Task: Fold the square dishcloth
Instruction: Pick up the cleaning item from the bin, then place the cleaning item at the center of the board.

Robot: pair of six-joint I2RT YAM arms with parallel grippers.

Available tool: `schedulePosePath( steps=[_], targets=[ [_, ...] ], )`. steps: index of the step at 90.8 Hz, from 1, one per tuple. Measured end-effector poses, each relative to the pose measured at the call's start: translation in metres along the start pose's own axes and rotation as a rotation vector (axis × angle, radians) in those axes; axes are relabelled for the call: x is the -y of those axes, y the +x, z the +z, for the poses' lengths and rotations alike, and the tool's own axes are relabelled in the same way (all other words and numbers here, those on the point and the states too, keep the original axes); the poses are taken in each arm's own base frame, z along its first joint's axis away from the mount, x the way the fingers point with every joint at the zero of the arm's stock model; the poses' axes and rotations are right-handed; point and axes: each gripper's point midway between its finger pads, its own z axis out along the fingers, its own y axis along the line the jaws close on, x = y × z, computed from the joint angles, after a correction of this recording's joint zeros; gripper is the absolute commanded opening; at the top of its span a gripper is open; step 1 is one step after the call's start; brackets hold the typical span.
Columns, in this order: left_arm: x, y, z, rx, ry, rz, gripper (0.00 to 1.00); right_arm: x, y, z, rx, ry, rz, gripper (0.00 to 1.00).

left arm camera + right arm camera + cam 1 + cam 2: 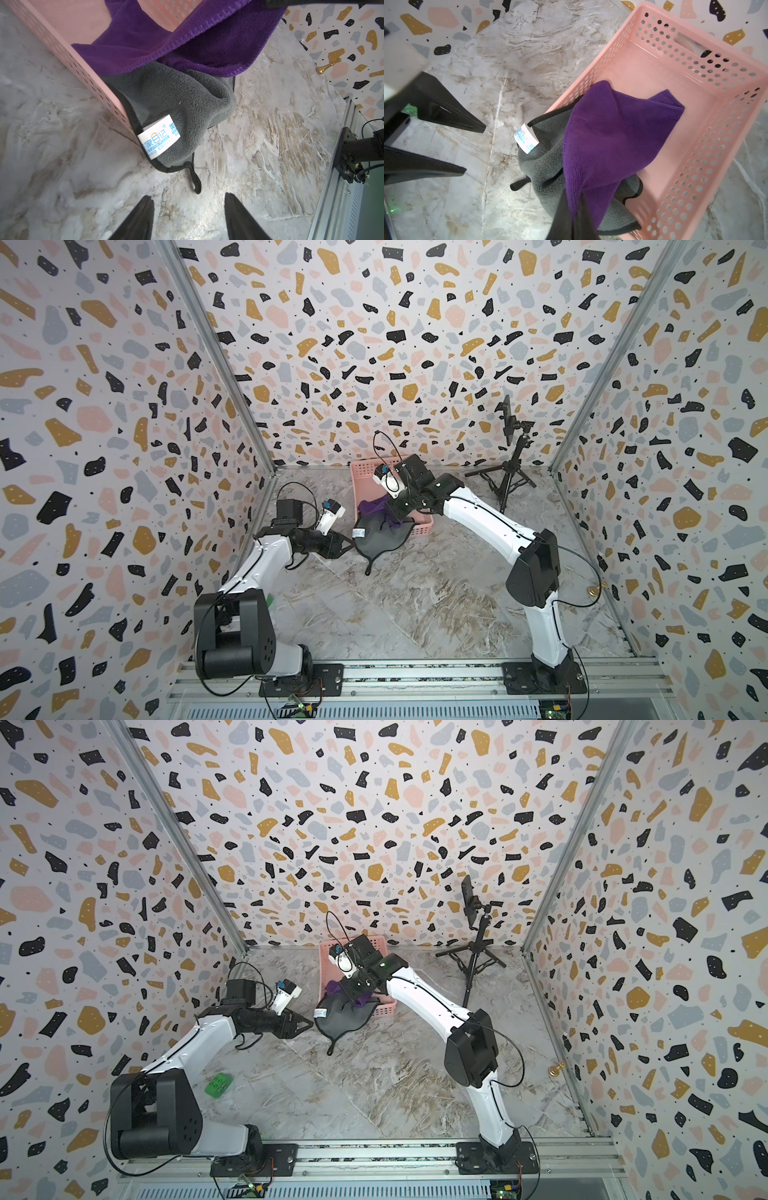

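Note:
A purple dishcloth hangs half out of the pink basket, draped over a grey cloth with a white label. My right gripper is shut on a pinched fold of the purple dishcloth, above the basket's near corner. The grey cloth spills over the basket's rim onto the marble floor, its black loop trailing out. My left gripper is open and empty, low over the floor just short of the grey cloth's loop. In a top view the left gripper points at the grey cloth.
The pink basket sits near the back wall. A black tripod with a phone stands at the back right. A green block lies by the left arm's base. A gold chess piece stands by the right wall.

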Motion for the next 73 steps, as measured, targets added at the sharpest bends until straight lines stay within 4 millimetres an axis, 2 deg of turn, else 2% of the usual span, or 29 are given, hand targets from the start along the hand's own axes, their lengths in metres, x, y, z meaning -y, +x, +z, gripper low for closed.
schedulePosePath(
  steps=[15, 23, 29, 34, 44, 51, 57, 60, 65, 73],
  targets=[
    [0.002, -0.006, 0.006, -0.026, -0.033, 0.012, 0.61, 0.013, -0.008, -0.008, 0.016, 0.076, -0.003, 0.00],
    [0.002, -0.019, 0.011, -0.023, -0.047, 0.023, 0.62, 0.020, -0.026, -0.026, 0.064, 0.125, -0.010, 0.00],
    [0.000, -0.029, 0.016, -0.025, -0.061, 0.038, 0.62, 0.023, -0.044, -0.055, 0.123, 0.165, -0.018, 0.00],
    [0.001, -0.035, 0.018, -0.030, -0.071, 0.053, 0.63, 0.024, -0.062, -0.088, 0.191, 0.196, -0.026, 0.00],
    [0.008, -0.043, 0.020, -0.035, -0.082, 0.093, 0.63, 0.020, -0.094, -0.177, 0.357, 0.251, -0.031, 0.00],
    [0.018, -0.044, 0.022, -0.043, -0.070, 0.120, 0.64, 0.013, -0.105, -0.236, 0.458, 0.268, -0.029, 0.00],
    [0.029, -0.044, 0.021, -0.044, -0.045, 0.136, 0.65, 0.006, -0.105, -0.277, 0.521, 0.268, -0.023, 0.00],
    [0.036, -0.045, 0.019, -0.042, -0.028, 0.144, 0.65, 0.002, -0.103, -0.292, 0.543, 0.265, -0.022, 0.00],
    [0.048, -0.046, 0.015, -0.034, 0.002, 0.163, 0.67, -0.004, -0.095, -0.307, 0.553, 0.256, -0.019, 0.00],
    [0.075, -0.047, 0.004, -0.017, 0.074, 0.211, 0.70, -0.016, -0.083, -0.309, 0.529, 0.224, -0.019, 0.00]
  ],
)
